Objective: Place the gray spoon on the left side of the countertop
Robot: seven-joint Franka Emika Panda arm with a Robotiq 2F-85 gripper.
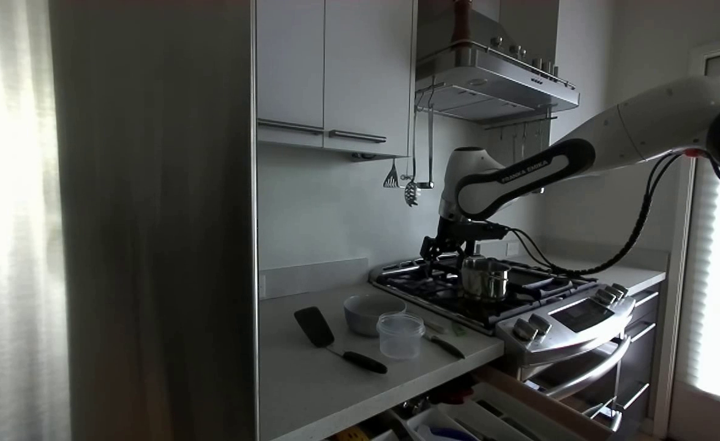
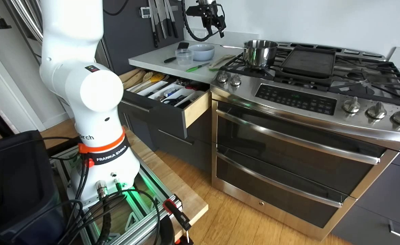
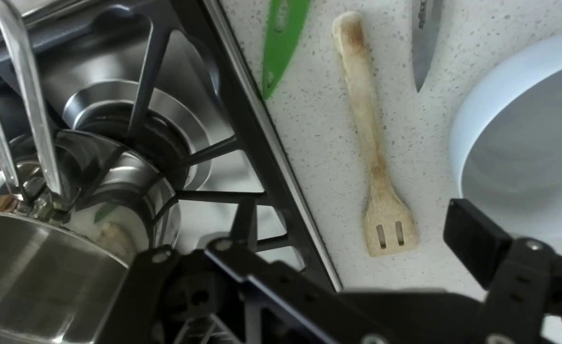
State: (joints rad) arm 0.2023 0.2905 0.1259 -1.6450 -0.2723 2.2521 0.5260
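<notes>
No gray spoon can be made out in these frames. A black spatula [image 1: 315, 327] lies on the pale countertop [image 1: 299, 398], its handle toward the front edge. A slotted wooden spatula [image 3: 374, 143] lies on the speckled countertop [image 3: 309, 167] beside the stove in the wrist view. My gripper [image 3: 360, 234] is open, with nothing held between its two black fingers; the wooden spatula's head shows between them, farther down on the counter. In an exterior view the gripper [image 1: 444, 260] shows behind the pot; in an exterior view it hangs above counter height [image 2: 215, 29].
A steel pot [image 2: 259, 54] stands on the gas stove [image 2: 356, 81], its handle pointing toward the counter. A bowl [image 1: 372, 312], a clear tub [image 1: 400, 335], a knife [image 3: 426, 43] and a green tool [image 3: 285, 43] are on the counter. A utensil drawer [image 2: 167, 115] stands open below.
</notes>
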